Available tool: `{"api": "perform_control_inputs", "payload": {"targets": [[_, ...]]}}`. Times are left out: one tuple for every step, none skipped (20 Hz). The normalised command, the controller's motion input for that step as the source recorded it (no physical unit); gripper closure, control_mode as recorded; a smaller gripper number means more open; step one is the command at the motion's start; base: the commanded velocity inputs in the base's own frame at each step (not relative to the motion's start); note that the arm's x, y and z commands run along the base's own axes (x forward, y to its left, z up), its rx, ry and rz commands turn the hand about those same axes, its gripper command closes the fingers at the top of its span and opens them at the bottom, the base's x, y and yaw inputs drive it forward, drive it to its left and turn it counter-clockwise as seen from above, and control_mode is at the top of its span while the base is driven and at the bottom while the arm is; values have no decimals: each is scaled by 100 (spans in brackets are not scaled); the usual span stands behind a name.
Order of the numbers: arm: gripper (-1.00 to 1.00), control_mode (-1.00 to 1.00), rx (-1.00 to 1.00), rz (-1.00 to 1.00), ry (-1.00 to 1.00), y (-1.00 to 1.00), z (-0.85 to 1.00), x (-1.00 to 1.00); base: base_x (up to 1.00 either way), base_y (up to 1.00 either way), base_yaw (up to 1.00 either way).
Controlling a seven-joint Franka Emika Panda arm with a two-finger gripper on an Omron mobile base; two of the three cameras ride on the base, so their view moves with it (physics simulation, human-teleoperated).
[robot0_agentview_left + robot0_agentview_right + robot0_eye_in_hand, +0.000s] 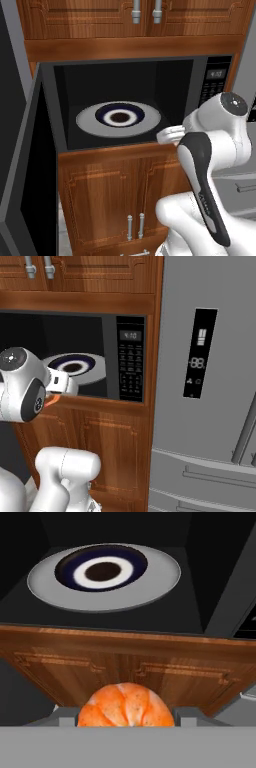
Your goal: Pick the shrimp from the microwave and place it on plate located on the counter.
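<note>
1. Microwave (60,105) open, door swung out to the left, keypad panel (130,363) on the right side.
2. Grey turntable (160,582) on the black cavity floor; navy-and-white ringed dish (120,115) with a dark centre resting on it, set slightly toward the left of the disc in the hand view.
3. Shrimp (127,706) orange and curled, sitting between the two gripper fingertips at the bottom of the hand view (segments facing the camera).
4. Gripper (127,714) closed on the shrimp, jaws partly spread to its width, one grey fingertip on each side.
5. Shrimp outside the cavity, in front of and below the microwave's front edge, before the brown cabinet (110,185) panel under it.
6. In the right base view, a sliver of orange (51,400) visible under the white hand, near the cavity's lower front lip.
7. Grey fridge (210,381) with a black display panel standing just right of the microwave column.
8. Upper wooden cabinet doors with silver handles (146,11) above the microwave.
</note>
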Motion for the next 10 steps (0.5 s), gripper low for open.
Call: {"api": "perform_control_inputs", "payload": {"targets": [[100, -100, -1, 5, 15, 0, 0, -26, 0, 0, 0], [100, -100, -4, 3, 17, 0, 0, -29, 0, 0, 0], [100, -100, -4, 2, 18, 0, 0, -29, 0, 0, 0], [100, -100, -3, 1, 15, 0, 0, -34, 0, 0, 0], [100, -100, -1, 1, 13, 0, 0, -35, 0, 0, 0], [100, -100, -1, 0, 11, 0, 0, -27, 0, 0, 0], [100, -100, 0, 0, 7, -6, 0, -16, 0, 0, 0], [100, -100, 0, 0, 2, -9, 0, -18, 0, 0, 0], [100, -100, 0, 0, 0, -15, 0, -19, 0, 0, 0], [100, -100, 0, 0, 0, -13, 0, -16, 0, 0, 0]]}}
